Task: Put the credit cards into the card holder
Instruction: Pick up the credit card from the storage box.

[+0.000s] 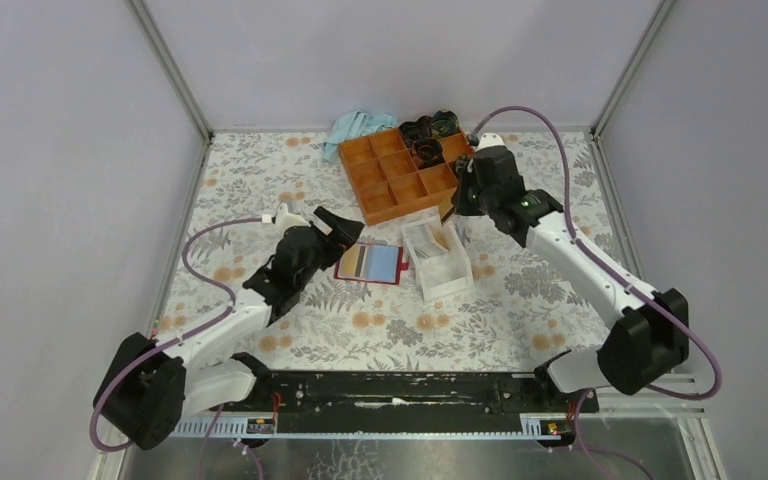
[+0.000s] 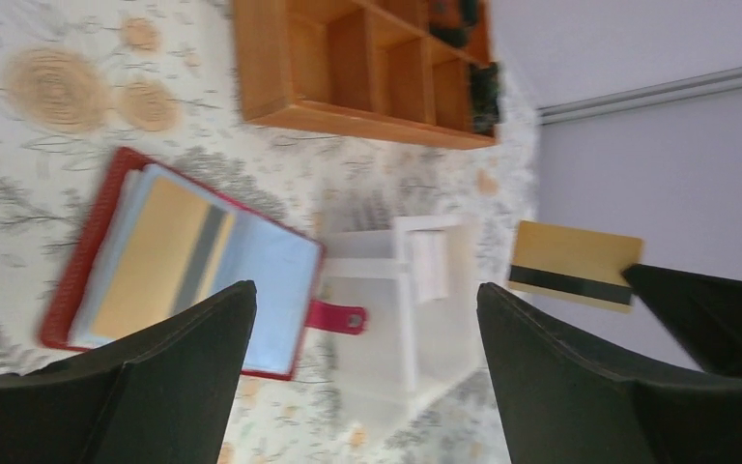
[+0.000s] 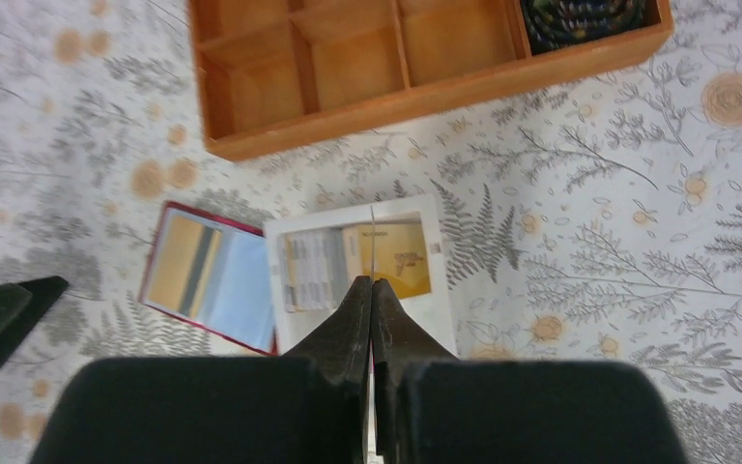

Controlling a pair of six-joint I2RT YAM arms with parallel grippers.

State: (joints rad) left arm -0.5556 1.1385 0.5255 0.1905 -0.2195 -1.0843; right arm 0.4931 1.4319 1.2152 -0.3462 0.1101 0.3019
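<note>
The dark-red card holder (image 1: 370,263) lies open on the table, with a tan-gold card and a light-blue card in its pockets; it also shows in the left wrist view (image 2: 188,266) and in the right wrist view (image 3: 213,278). My left gripper (image 1: 346,238) is open and empty just left of it (image 2: 367,329). My right gripper (image 1: 456,207) is shut on a tan-gold credit card with a black stripe (image 2: 575,264), held in the air above the whitish box (image 1: 437,258). In the right wrist view that card (image 3: 372,237) is edge-on between the fingers (image 3: 372,282). More cards (image 3: 333,263) lie in the box.
An orange compartment tray (image 1: 400,172) stands behind the box, with dark items (image 1: 428,130) in and beside its far corner. A light-blue cloth (image 1: 355,128) lies at the back wall. Metal frame posts and rails (image 1: 172,70) border the floral table.
</note>
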